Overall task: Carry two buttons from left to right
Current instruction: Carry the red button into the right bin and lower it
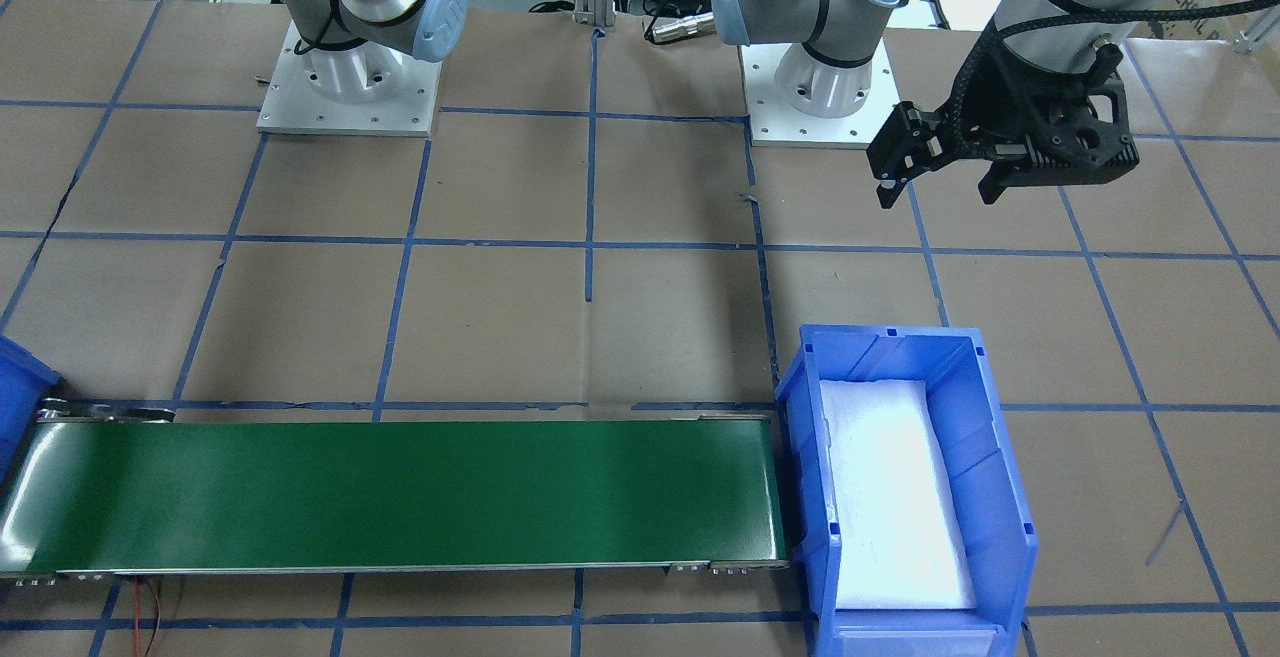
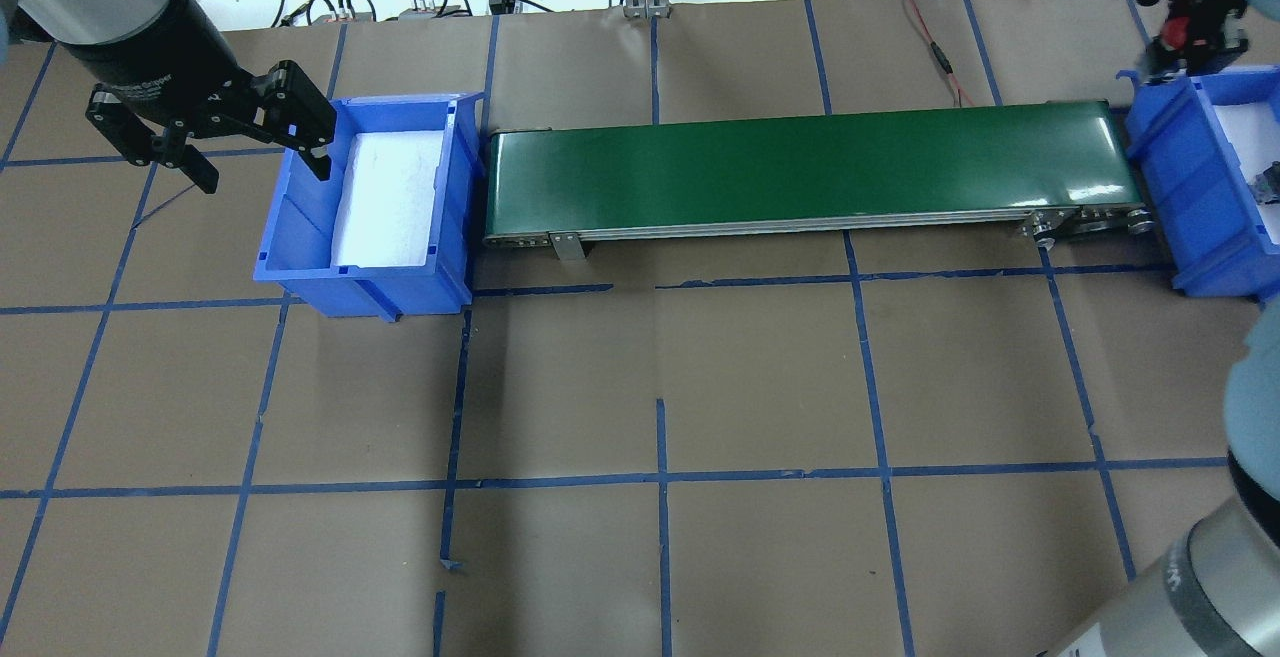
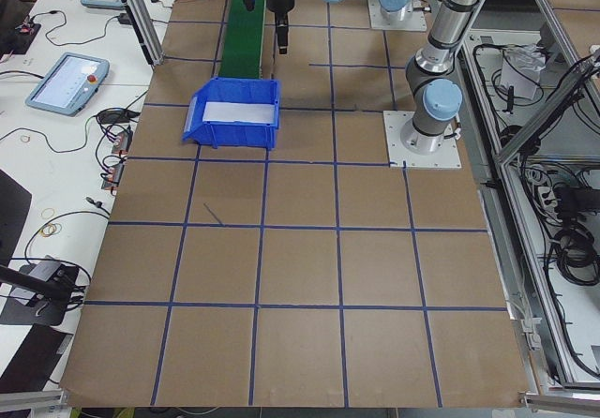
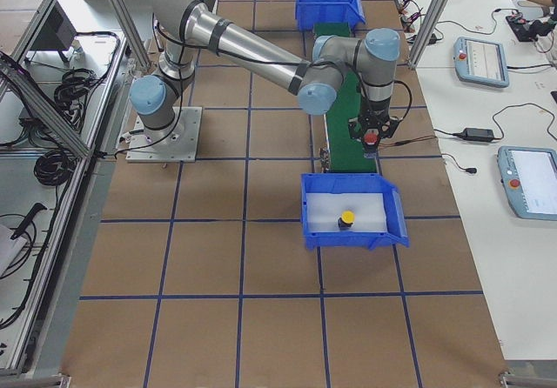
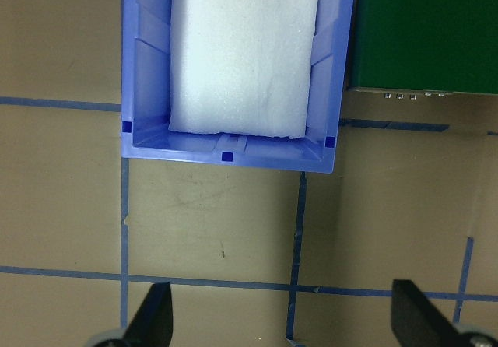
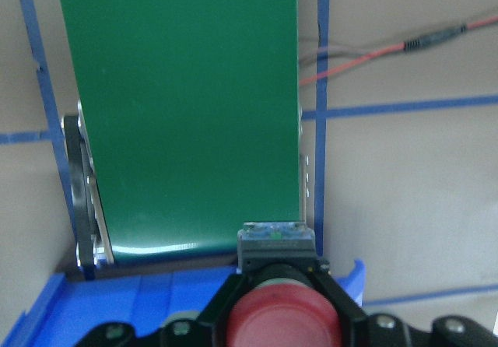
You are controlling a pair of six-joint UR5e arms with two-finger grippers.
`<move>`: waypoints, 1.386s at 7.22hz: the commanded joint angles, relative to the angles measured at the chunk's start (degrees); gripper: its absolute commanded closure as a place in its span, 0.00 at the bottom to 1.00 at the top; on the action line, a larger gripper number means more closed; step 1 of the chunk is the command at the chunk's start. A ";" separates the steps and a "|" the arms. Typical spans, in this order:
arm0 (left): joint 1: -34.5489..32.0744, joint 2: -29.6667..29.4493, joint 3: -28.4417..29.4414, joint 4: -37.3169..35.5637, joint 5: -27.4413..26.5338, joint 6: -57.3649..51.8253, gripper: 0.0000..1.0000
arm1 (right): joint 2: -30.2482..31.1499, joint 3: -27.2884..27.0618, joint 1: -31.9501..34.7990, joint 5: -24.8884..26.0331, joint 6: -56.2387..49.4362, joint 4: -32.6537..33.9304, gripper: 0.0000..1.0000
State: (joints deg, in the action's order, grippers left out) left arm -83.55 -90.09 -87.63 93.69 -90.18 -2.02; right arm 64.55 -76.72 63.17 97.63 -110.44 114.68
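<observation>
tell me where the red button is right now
In the right wrist view, the red button sits in the right gripper, over where the belt meets the right-hand blue bin that holds the yellow button.

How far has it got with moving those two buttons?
Nearly done. Done: the yellow button lies in the right bin, and the left bin and belt show no buttons. In hand: the right gripper clamps the red button above the belt's end by that bin. Left: setting it down inside. The left gripper hangs open.
</observation>
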 commanded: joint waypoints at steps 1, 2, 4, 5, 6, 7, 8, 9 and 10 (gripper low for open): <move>-0.03 0.00 0.00 0.00 0.00 0.00 0.00 | -0.74 -0.79 -6.73 -3.65 -7.54 0.19 0.91; -0.03 0.00 0.00 0.00 0.00 0.00 0.00 | -1.61 -1.06 -8.84 -5.76 -9.68 0.28 0.91; -0.03 0.00 0.00 0.00 0.00 0.00 0.00 | -5.48 -1.41 -10.79 -7.20 -16.11 -0.15 0.91; -0.03 0.00 0.00 0.00 0.00 0.00 0.00 | -6.71 -2.11 -10.79 -6.41 -17.34 -0.68 0.90; -0.03 0.00 0.00 0.00 0.00 0.00 0.00 | -7.33 -1.33 -10.79 -5.79 -17.53 -1.12 0.89; -0.03 0.00 0.00 0.00 0.00 0.00 0.00 | -7.94 -1.50 -10.79 -5.78 -17.96 -1.47 0.88; -0.03 0.00 0.09 0.00 0.00 0.00 0.00 | -8.47 -2.11 -10.79 -5.96 -18.92 -1.39 0.86; -0.03 0.00 0.00 0.00 0.00 0.00 0.00 | -8.65 -2.99 -10.79 -6.05 -18.85 -1.39 0.86; -0.03 0.00 0.00 0.00 0.00 0.00 0.00 | -8.65 -3.87 -10.79 -6.31 -18.67 -1.30 0.83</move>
State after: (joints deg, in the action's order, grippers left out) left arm -83.58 -90.09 -87.60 93.69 -90.18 -2.02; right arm 56.06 -79.56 52.38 91.56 -129.12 113.32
